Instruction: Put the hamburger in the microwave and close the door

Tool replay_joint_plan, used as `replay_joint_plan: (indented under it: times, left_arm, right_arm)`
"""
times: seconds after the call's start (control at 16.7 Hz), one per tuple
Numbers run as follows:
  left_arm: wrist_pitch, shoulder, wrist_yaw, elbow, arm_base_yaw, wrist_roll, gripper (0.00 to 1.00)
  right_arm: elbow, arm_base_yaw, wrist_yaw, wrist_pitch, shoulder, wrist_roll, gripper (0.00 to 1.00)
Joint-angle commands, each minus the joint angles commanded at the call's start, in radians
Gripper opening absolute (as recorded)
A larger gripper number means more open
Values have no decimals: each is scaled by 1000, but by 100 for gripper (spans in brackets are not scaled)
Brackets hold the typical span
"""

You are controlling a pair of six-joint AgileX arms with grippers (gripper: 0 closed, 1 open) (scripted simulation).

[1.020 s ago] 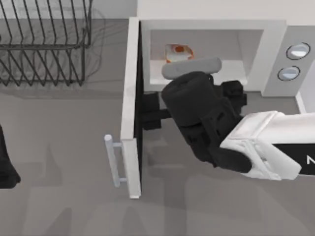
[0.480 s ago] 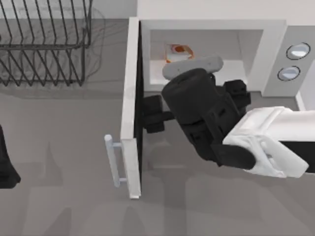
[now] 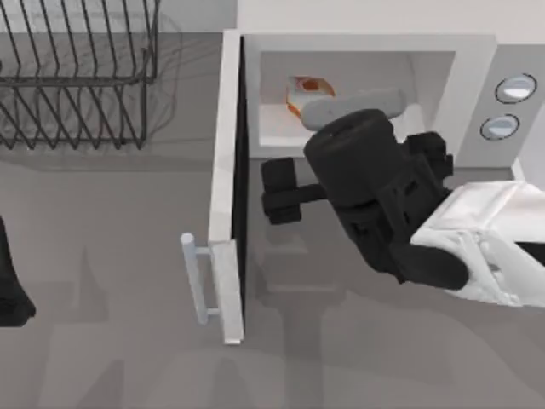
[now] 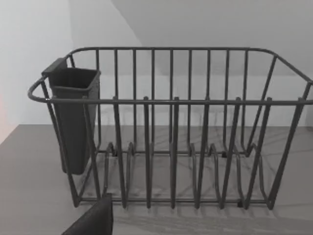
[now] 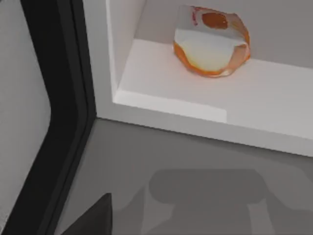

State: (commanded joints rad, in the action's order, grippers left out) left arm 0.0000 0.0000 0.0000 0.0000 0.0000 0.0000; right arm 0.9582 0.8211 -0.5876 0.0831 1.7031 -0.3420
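burger (image 3: pixel 305 92) sits in the microwave (image 3: pixel 443 77), at 12 o'clock | my right end effector (image 3: pixel 281 192) hangs outside the opening, grip I cannot tell | door (image 3: pixel 228 187) open at 9 o'clock | next I think: push door shut

The right arm (image 3: pixel 477 247) wore a smooth white shell over its long section, rounded at the edges, with a black band along its side near the picture's edge. Ahead of the shell came a bulky matte-black wrist housing, capped by a fat black cylinder with a flat round top. Small black blocky fittings stuck out from both sides of that housing, one ending in a squared lug. A pale grey rounded bar lay along the front of the black cylinder. The left arm (image 3: pixel 10 281) showed as a plain black, angular shape at the top view's left edge.
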Motion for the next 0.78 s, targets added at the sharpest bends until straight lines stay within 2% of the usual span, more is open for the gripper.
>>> replay_joint_plan:
  times: [0.42, 0.78]
  left_arm:
    - [0, 0, 0, 0, 0, 0, 100]
    - [0, 0, 0, 0, 0, 0, 100]
  right_arm:
    - [-250, -214, 154, -21, -436, 89, 100]
    - [-566, -486, 347, -49, -1067, 201, 100]
